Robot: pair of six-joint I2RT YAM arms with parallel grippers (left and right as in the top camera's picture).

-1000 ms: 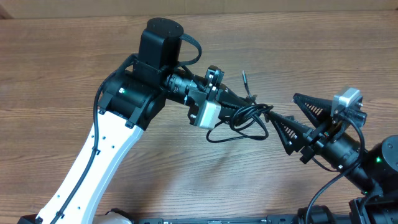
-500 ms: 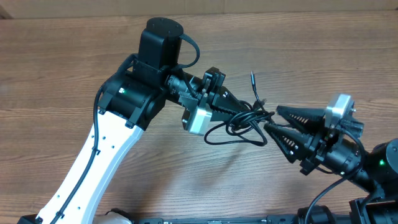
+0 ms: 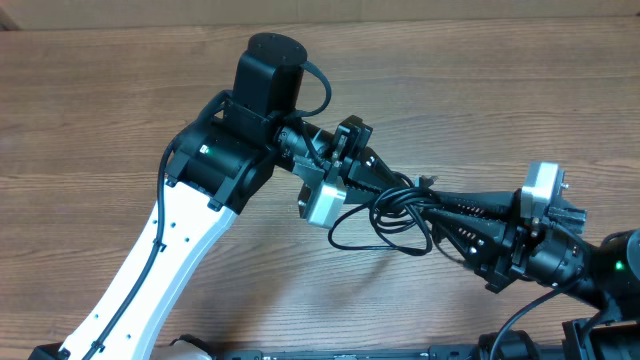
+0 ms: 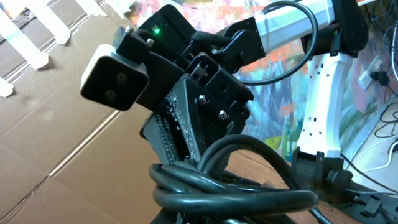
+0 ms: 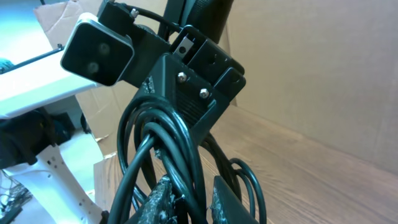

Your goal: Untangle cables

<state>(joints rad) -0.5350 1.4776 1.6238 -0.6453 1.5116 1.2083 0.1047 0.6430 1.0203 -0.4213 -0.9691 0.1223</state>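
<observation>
The cables [image 3: 400,197] are a knot of thin black cords held above the wooden table, with loops [image 3: 335,232] hanging toward the front. My left gripper [image 3: 390,186] reaches in from the left and is shut on the knot. From the right, my right gripper [image 3: 428,203] has its two fingers pressed onto cords of the same knot. In the right wrist view the cords [image 5: 180,149] run between my fingers [image 5: 163,200], with the left gripper [image 5: 193,87] just above. In the left wrist view the bundle [image 4: 236,196] fills the bottom and hides my fingertips. The right gripper [image 4: 186,134] sits right behind it.
The wooden table [image 3: 500,90] lies under both arms. The white left arm [image 3: 170,250] crosses the front left. The right arm's base [image 3: 600,270] is at the front right corner. Cardboard [image 5: 323,74] stands behind the table in the right wrist view.
My right gripper moved left into the knot and its wide-open jaws closed onto the cords. The left gripper shifted slightly toward the front, still holding. The upright cable end dropped down.
</observation>
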